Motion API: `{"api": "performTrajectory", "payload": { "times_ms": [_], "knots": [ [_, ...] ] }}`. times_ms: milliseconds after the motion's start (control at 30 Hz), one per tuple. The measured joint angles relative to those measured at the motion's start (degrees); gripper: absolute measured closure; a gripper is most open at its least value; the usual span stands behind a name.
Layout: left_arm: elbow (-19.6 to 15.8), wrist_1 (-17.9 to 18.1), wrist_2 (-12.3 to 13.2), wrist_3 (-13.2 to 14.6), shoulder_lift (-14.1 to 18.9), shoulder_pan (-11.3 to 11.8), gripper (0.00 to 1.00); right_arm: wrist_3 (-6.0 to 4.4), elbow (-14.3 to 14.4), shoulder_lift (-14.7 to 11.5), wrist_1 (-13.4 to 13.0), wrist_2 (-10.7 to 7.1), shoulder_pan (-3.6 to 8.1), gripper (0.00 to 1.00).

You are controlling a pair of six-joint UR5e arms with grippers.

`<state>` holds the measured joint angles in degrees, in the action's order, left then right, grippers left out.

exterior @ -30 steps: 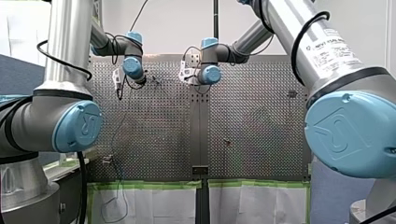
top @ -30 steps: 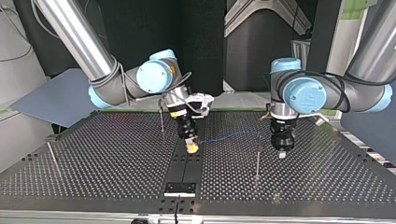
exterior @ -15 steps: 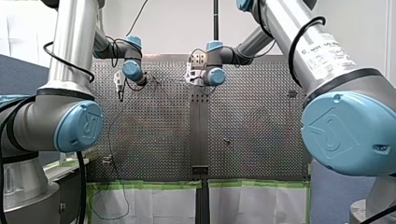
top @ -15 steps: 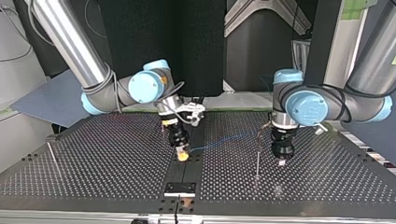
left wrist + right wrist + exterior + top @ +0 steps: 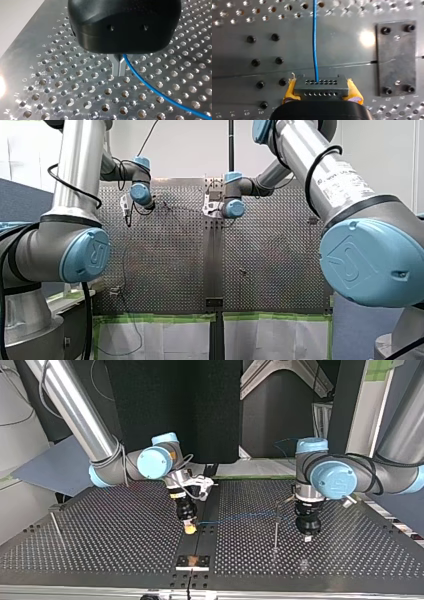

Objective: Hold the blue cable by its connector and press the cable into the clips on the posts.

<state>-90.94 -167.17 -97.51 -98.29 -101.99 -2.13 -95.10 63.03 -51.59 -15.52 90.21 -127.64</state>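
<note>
My right gripper (image 5: 321,86) has its yellow pads shut on the black connector (image 5: 321,92), and the blue cable (image 5: 314,45) runs straight ahead from it. In the top view this gripper (image 5: 189,528) hangs low over the dark centre strip. From there the cable (image 5: 235,518) stretches nearly level to my left gripper (image 5: 307,533). It passes the upper part of a thin post (image 5: 275,527); whether it sits in the clip I cannot tell. My left gripper's (image 5: 119,72) metal fingers are shut on the cable (image 5: 150,87) just above the perforated plate.
Another thin post (image 5: 55,524) stands at the top view's left. A black plate (image 5: 396,58) is bolted to the table beside the connector. A small dark plate (image 5: 192,561) sits near the table's front edge in the top view. More cable hangs over taped paper (image 5: 120,340).
My right gripper moved toward the top view's left and nearer its camera with the connector. My left gripper shifted slightly to that view's right. The cable between them now lies straighter.
</note>
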Motion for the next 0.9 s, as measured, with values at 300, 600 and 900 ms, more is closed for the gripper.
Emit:
{"api": "performTrajectory", "payload": {
  "times_ms": [300, 600, 900],
  "knots": [
    [0.0, 1.0, 0.9, 1.1, 0.0, -0.3, 0.64, 0.13, 0.0, 0.2, 0.0, -0.18, 0.57, 1.0],
    [0.0, 1.2, -2.0, 5.3, 0.0, -1.1, 0.03, 0.26, 0.0, 0.2, 0.3, -0.37, 0.58, 1.0],
    [0.0, -2.8, -6.3, 8.7, 0.0, -2.3, 0.0, 0.3, 0.0, 0.1, 0.8, -0.38, 0.61, 1.0]
  ]
}}
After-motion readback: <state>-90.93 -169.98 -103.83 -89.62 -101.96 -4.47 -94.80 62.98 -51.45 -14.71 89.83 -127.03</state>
